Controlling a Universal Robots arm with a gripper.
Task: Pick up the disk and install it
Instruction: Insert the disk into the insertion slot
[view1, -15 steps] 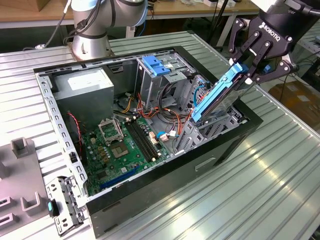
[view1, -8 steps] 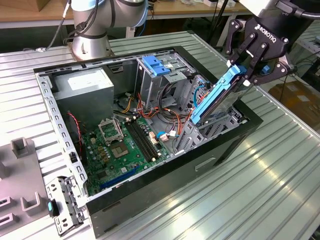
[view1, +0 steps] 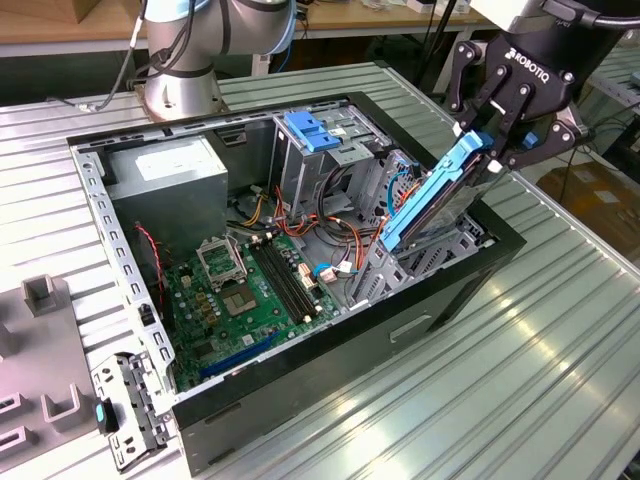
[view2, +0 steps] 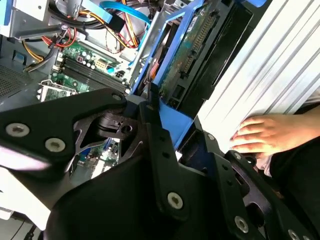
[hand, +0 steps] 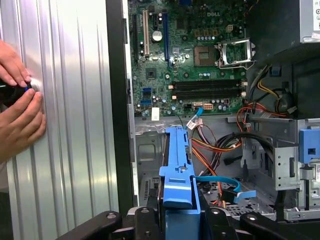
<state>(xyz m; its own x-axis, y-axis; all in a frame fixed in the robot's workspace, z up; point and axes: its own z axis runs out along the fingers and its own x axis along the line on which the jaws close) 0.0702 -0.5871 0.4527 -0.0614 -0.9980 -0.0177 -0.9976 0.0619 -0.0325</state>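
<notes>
The disk (view1: 432, 198), a flat drive in light blue carrier rails, hangs tilted over the open computer case (view1: 300, 390), on the exterior view's right. Its lower end reaches down into the metal drive bay (view1: 400, 265); its upper end is in my gripper (view1: 492, 148), which is shut on it. In the second wrist view, the black fingers (view2: 156, 145) clamp the blue rail (view2: 176, 122), and the disk's green circuit side (view2: 192, 47) faces the camera. In the first wrist view, the blue rail (hand: 177, 165) stands edge-on above the bay.
Inside the case lie the green motherboard (view1: 250, 290), the grey power-supply box (view1: 170, 165), loose cables (hand: 215, 147) and a tall cage with a blue bracket (view1: 315, 130). A person's hands (hand: 20, 115) rest on the ribbed table beside the case. Grey fixtures (view1: 45, 300) sit at the exterior view's left.
</notes>
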